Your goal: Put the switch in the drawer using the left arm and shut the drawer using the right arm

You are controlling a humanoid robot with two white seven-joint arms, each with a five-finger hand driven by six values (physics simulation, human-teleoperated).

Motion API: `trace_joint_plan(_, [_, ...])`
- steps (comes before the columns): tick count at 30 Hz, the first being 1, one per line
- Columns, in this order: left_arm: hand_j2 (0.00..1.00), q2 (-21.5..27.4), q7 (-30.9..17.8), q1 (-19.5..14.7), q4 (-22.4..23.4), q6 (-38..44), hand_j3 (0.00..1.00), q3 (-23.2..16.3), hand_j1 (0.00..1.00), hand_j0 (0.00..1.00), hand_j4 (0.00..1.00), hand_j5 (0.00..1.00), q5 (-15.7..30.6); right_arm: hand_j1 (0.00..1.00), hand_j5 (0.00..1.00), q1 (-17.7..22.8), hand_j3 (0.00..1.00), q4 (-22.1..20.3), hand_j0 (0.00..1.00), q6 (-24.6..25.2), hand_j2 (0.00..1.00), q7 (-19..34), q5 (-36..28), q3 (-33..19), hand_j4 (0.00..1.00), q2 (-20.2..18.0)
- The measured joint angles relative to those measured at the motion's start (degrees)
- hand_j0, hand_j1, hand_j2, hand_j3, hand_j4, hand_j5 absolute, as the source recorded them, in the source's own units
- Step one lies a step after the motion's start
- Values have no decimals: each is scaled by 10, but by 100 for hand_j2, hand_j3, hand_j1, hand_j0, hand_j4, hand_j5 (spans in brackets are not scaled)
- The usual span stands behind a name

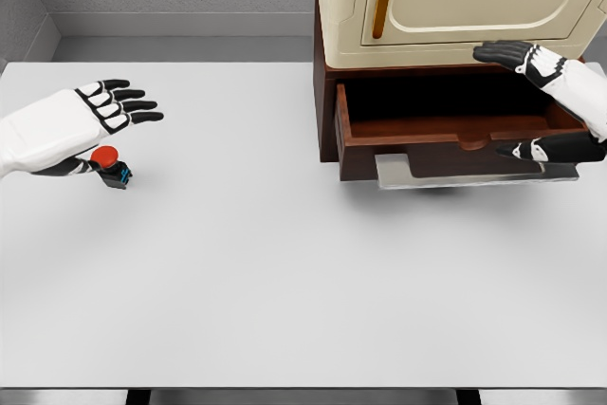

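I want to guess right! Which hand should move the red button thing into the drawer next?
The left hand. It is right beside the switch, while the right hand waits by the open drawer.

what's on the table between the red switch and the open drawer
Nothing: in the head view, only bare white table lies between the switch, by the left hand, and the open drawer.
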Motion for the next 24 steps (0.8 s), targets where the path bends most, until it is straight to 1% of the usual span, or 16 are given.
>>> trace_joint_plan(2, [100, 0, 0, 0, 0, 0, 100, 0, 100, 100, 100, 100, 1, 100, 100, 4, 100, 0, 100, 0, 100, 0, 1, -3, 100, 0])
trace_joint_plan(3, [100, 0, 0, 0, 0, 0, 100, 0, 100, 100, 100, 100, 1, 100, 100, 17, 100, 0, 100, 0, 100, 0, 1, -6, 100, 1])
trace_joint_plan(7, [100, 3, 0, 1, 0, 0, 100, 0, 100, 100, 100, 100, 0, 100, 100, 20, 100, 0, 100, 0, 100, 0, 2, -13, 100, 3])
trace_joint_plan(14, [100, 53, -3, 2, 5, 0, 100, -8, 100, 100, 100, 100, -1, 100, 100, 24, 100, 0, 100, 0, 100, 2, 3, -39, 100, 24])
trace_joint_plan(17, [100, 56, -25, -2, 26, 0, 100, -22, 100, 100, 100, 100, -7, 100, 100, 27, 100, 0, 100, 0, 100, 2, 3, -44, 100, 26])
trace_joint_plan(20, [100, 41, -65, -5, 44, 0, 100, -29, 100, 100, 100, 100, -10, 100, 100, 27, 100, 1, 100, 0, 100, 2, 3, -46, 100, 26])
trace_joint_plan(23, [100, 17, -107, -23, 58, 0, 100, -34, 100, 100, 100, 100, -12, 100, 100, 27, 100, 1, 100, 0, 100, 2, 3, -47, 100, 26])
trace_joint_plan(24, [100, 10, -118, -34, 63, 0, 100, -39, 100, 100, 100, 100, -12, 100, 100, 27, 100, 1, 100, 0, 100, 2, 3, -47, 100, 26])
